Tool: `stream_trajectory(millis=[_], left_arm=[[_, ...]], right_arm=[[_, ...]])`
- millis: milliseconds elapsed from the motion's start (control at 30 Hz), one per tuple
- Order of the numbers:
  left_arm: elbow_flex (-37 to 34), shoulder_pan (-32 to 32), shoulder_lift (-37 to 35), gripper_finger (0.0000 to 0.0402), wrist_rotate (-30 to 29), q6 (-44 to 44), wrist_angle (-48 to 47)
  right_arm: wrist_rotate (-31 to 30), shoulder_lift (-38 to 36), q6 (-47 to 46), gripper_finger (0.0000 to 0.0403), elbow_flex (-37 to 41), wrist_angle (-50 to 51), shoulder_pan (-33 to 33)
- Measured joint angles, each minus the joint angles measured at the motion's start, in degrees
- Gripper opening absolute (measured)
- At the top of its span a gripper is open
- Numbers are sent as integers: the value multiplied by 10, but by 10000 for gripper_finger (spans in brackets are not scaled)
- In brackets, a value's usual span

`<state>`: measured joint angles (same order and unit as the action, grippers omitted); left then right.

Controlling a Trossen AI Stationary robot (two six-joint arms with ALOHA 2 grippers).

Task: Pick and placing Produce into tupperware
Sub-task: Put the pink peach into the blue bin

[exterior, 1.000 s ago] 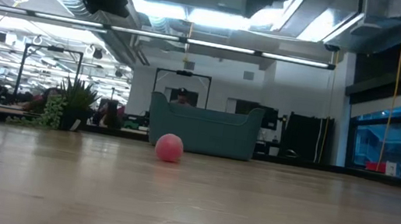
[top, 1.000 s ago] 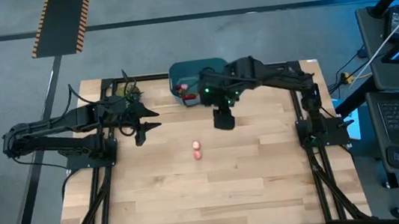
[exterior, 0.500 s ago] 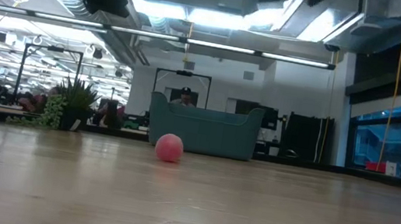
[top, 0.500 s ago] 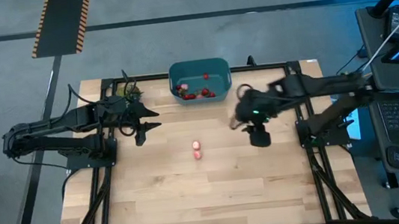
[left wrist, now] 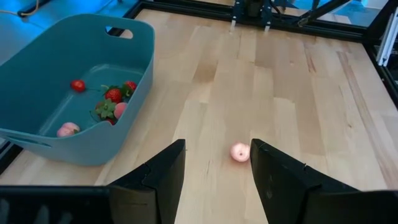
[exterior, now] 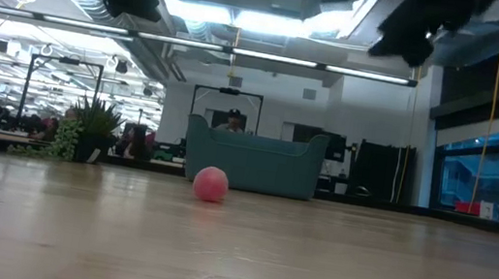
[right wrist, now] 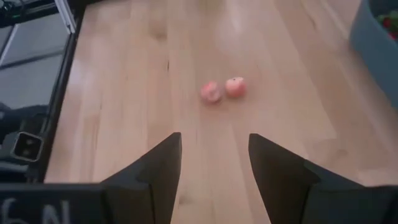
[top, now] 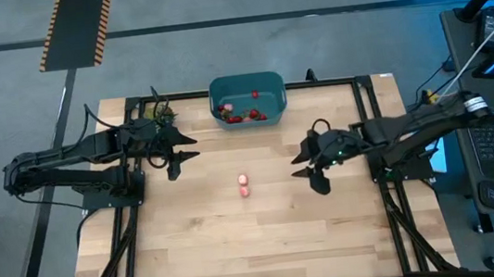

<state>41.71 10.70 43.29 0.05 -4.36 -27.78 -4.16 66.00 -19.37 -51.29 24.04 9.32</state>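
Pale wooden plank desk [top: 240, 242], dark frame rails along its edges. Teal-blue rectangular plastic tub with rounded corners and thick rim [top: 246, 84], at the far middle edge of the desk; inside, several tiny red strawberry-like pieces with green tops [left wrist: 114, 95] plus a few pinkish ones, gathered on the tub floor. Two small pinkish round produce pieces [top: 244, 184], touching one another, lying loose near the desk's centre, well apart from the tub; seen as a single pink ball in the low view [exterior: 211, 183]. Green leafy plant-like bunch [top: 163, 113], at the far left corner, just beside the left arm. Left claw [top: 184, 155], raised above the desk left of the loose pieces, fingers parted, nothing held. Right claw [top: 307, 163], raised above the desk right of the loose pieces, fingers parted, likewise holding nothing.
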Motion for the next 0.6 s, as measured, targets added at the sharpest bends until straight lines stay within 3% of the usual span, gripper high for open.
stream_trajectory(millis=[333, 600], left_arm=[[0, 0, 0, 174, 0, 0, 0], [-54, -10, 4, 174, 0, -28, 28]], right_arm=[[1, 15, -28, 189, 206, -265, 0], [1, 15, -29, 189, 292, -480, 0]])
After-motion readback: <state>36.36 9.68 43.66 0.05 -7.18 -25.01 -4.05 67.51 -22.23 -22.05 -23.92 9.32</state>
